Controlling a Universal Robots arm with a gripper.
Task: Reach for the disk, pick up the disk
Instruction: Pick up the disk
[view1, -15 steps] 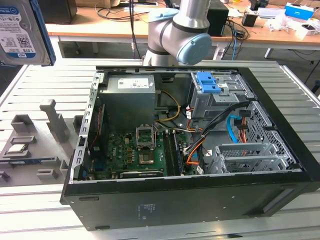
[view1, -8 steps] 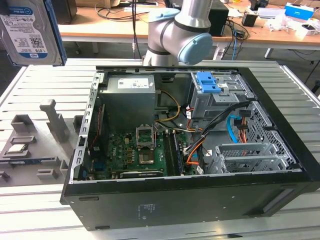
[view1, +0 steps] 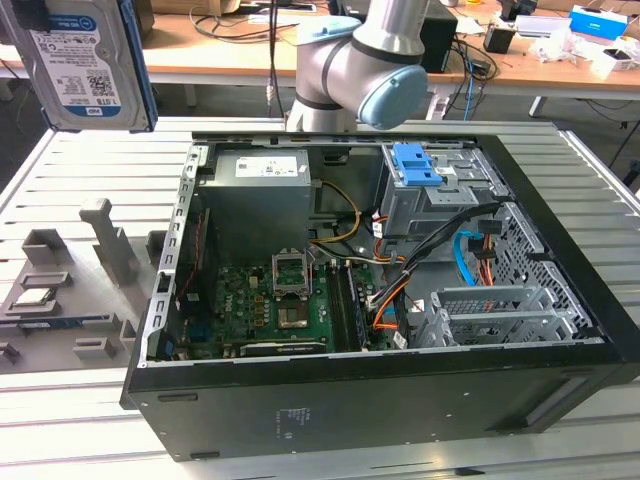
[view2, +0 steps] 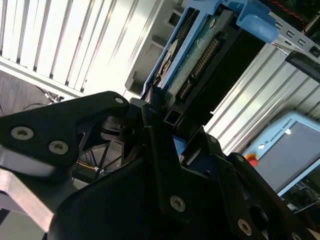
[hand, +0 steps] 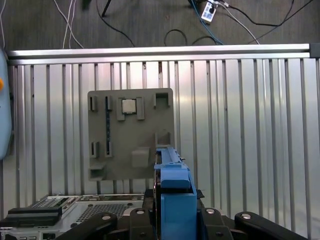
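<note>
Two black fingers (view2: 75, 125) of your gripper (view2: 167, 125) pinch the disk (view1: 85, 70) by one end. It hangs above the slatted table (view1: 80, 160), long axis pointing down, its label showing in the exterior view.

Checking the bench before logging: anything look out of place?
Only the disk: it hangs in the air, clamped in the gripper, off the table. Nothing looks spilled or damaged.
</note>
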